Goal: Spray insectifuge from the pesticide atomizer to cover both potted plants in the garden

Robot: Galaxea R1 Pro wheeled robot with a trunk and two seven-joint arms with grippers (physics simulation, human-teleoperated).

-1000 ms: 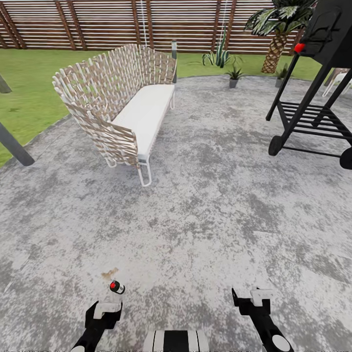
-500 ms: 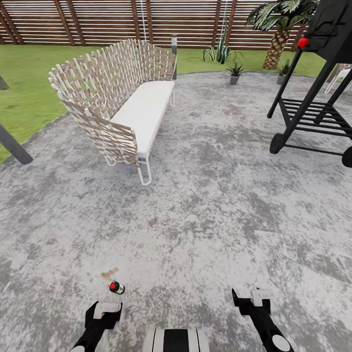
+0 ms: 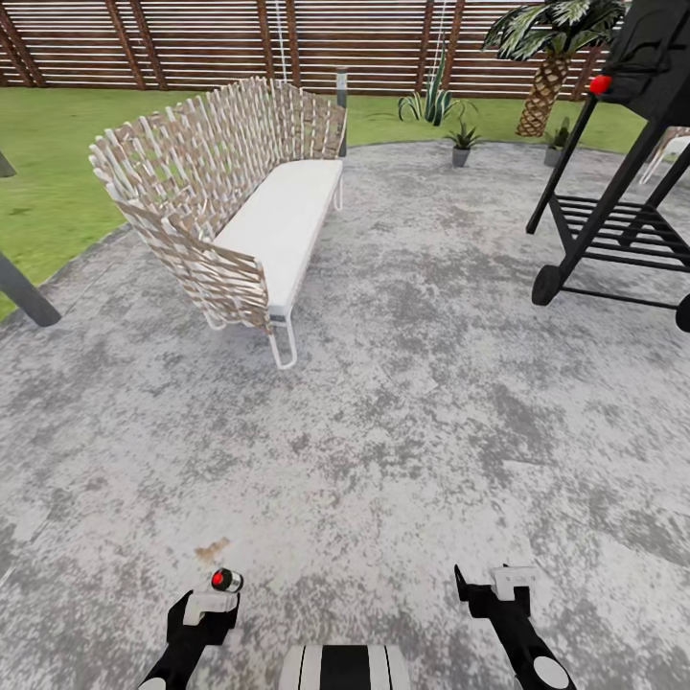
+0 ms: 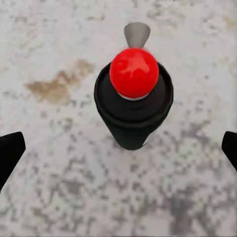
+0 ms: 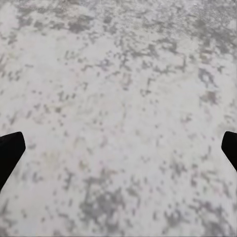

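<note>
The camera has tilted down, while the left pincer (image 3: 213,604) stays spread wide above the pesticide atomizer (image 4: 133,98).

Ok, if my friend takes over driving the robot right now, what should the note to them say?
Left pincer: open, holding nothing. The pesticide atomizer stands upright on the patio just ahead of it, and the left wrist view shows it lined up between the fingers.
Right pincer: open, empty, over bare stone.
Potted plants: far across the patio, one at its edge by the lawn, the other beside the palm trunk.
Done: the robot is in place at the bottle.
Left: grip the bottle, carry it over, spray both plants.
</note>
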